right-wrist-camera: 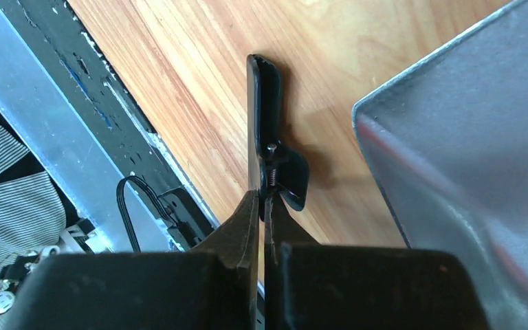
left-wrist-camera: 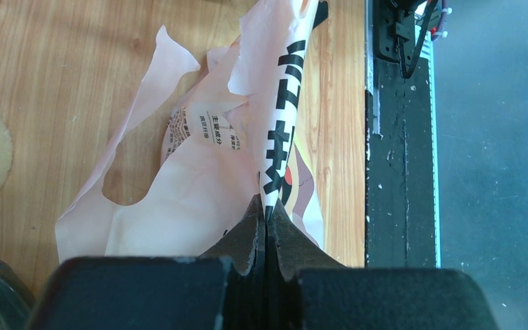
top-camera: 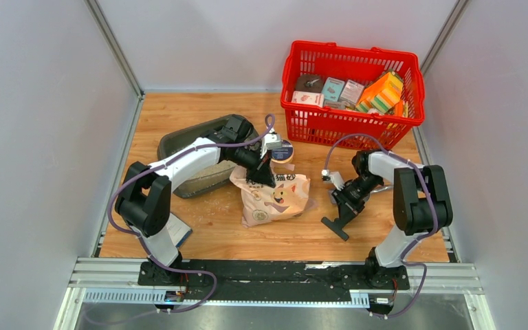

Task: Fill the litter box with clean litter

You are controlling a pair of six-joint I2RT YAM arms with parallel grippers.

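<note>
The litter box (top-camera: pixel 179 141), a dark grey tray, lies at the back left, partly under my left arm; a pale beige patch (top-camera: pixel 210 170) shows inside it. The beige-pink printed litter bag (top-camera: pixel 275 198) lies on the table in the middle, its mouth torn open (left-wrist-camera: pixel 199 185). My left gripper (top-camera: pixel 265 175) is shut on the bag's upper edge (left-wrist-camera: pixel 267 210), beside the black characters. My right gripper (top-camera: pixel 344 205) is shut on a black spring clip (right-wrist-camera: pixel 265 130), which also shows in the top view (top-camera: pixel 335 227), and holds it just above the table.
A red mesh basket (top-camera: pixel 354 49) full of boxes stands at the back right. A round tin (top-camera: pixel 282 150) sits behind the bag. A silver metal scoop (right-wrist-camera: pixel 467 137) lies right of the clip. A flat blue-edged item (top-camera: pixel 179 232) lies by the left arm's base.
</note>
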